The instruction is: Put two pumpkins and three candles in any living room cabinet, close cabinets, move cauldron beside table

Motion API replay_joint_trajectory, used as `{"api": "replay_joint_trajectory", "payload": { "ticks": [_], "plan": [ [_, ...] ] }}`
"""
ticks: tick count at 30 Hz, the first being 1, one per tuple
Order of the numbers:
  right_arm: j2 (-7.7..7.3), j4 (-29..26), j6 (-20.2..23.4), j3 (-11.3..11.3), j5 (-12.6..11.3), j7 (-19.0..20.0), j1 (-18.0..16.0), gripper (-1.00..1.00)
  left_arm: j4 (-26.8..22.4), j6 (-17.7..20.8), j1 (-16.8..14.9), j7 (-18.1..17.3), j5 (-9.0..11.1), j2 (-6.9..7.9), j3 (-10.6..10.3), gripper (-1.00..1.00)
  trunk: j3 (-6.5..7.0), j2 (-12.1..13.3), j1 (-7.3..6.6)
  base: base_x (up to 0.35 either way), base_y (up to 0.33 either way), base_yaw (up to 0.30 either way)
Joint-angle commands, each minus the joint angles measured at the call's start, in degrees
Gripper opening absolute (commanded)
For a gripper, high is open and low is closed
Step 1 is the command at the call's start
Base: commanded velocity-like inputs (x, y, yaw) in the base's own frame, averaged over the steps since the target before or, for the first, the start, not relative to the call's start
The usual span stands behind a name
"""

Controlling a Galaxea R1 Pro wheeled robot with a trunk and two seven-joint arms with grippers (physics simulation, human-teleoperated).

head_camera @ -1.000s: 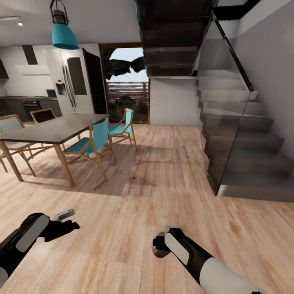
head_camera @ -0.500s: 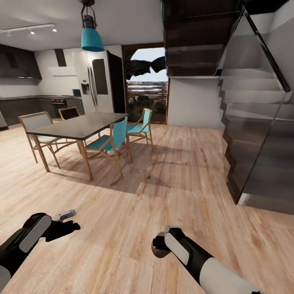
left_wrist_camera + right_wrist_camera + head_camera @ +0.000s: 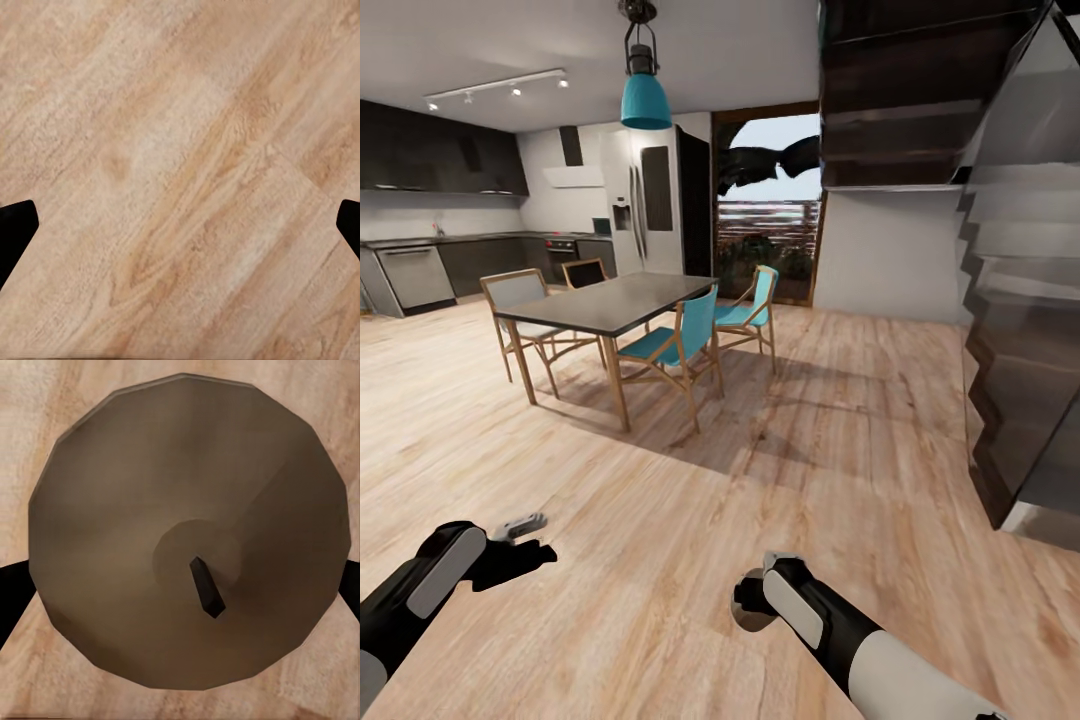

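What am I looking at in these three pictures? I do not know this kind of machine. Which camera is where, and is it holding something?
This is a simulated robot with two arms. The wide picture comes from a camera on its head: the left gripper and right gripper show low in it, over a wooden floor. Farther off stand a dining table with chairs, a kitchen and stairs. The robot seems to be on its way; dark cabinets show in the kitchen.

The other two pictures come from cameras near each gripper. The left one looks down at bare floor between two dark fingers, spread wide with nothing between them. The right one looks straight at the flat top of a tan candle with a dark wick. Finger edges show at both its sides, so the right gripper appears to hold it.
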Motion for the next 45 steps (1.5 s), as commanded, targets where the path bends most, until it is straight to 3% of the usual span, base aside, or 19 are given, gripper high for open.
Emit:
{"api": "replay_joint_trajectory", "payload": {
  "ticks": [1,14,45],
  "plan": [
    [-0.04,-0.1,0.0,0.2,-0.5,-0.5,-0.1,-1.0,-0.1,0.0,-0.1,0.6,0.6,0.06,-0.2,1.0,-0.06,0.0,-0.01,0.0,0.0,0.288],
    [-0.01,-0.1,0.0,0.2,-0.5,-0.7,-0.1,-1.0,-0.1,0.0,-0.1,0.6,0.6,0.06,-0.2,1.0,-0.28,0.0,-0.01,0.0,0.0,0.283],
    [0.07,-0.1,0.0,0.2,-0.5,-0.8,-0.1,-1.0,0.2,0.0,-0.1,0.6,0.6,0.05,-0.2,1.0,-2.33,0.0,-0.01,0.0,0.0,0.239]
  ]
}}
